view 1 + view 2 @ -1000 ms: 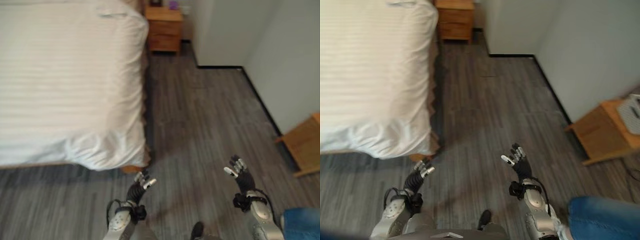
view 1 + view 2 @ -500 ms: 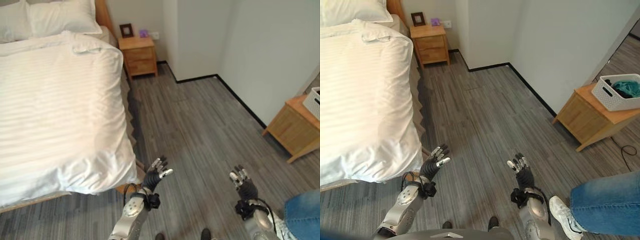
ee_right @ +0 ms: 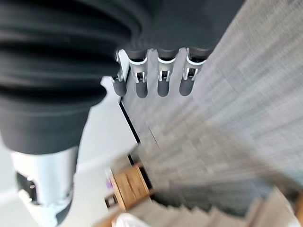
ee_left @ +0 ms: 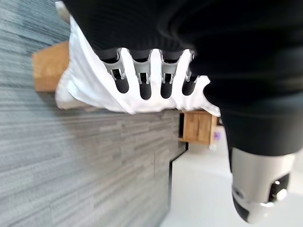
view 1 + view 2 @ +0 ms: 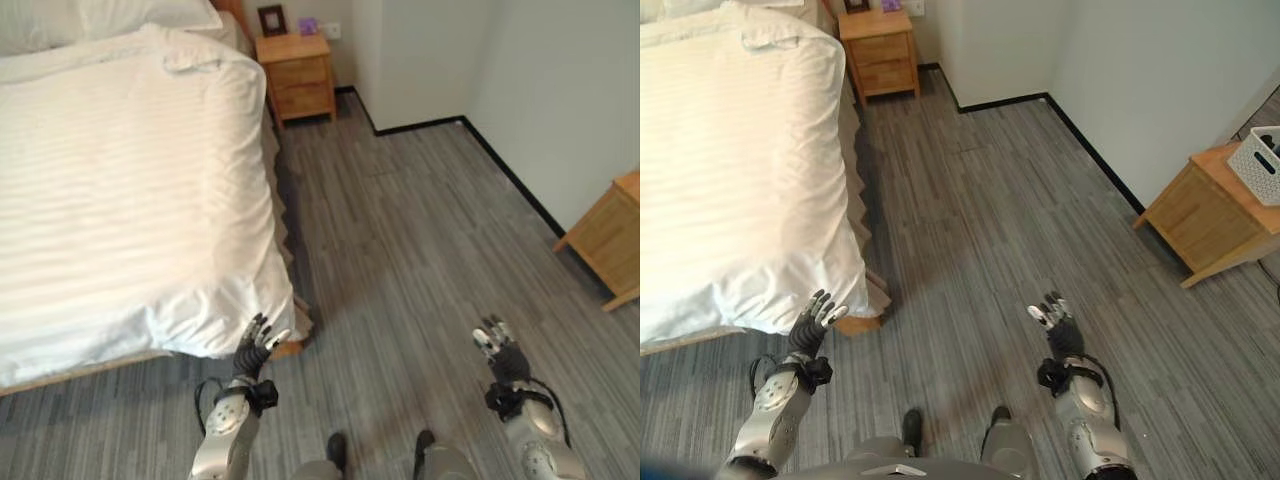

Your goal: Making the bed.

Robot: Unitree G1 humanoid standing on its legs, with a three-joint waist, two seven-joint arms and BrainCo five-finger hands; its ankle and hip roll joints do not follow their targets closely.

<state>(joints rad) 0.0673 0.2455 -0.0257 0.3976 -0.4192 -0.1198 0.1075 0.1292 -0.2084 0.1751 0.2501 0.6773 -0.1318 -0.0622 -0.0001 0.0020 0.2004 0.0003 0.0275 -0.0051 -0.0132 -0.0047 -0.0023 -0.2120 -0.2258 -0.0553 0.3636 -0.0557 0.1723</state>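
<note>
The bed fills the left half of the eye views, under a white striped duvet that hangs over the foot corner. White pillows lie at the head. My left hand is raised with straight fingers just below that corner, apart from the cloth; the left wrist view has its fingers in front of the white duvet corner. My right hand hovers open over the floor at the right, holding nothing, its fingers straight.
A wooden nightstand stands by the bed's head against the wall. A second wooden cabinet with a white basket on it stands at the right wall. Grey plank floor lies between the bed and the wall.
The whole picture has shifted, so the camera has moved. My left hand is now closer to the duvet's foot corner. The person's jeans leg at the lower right has left the view.
</note>
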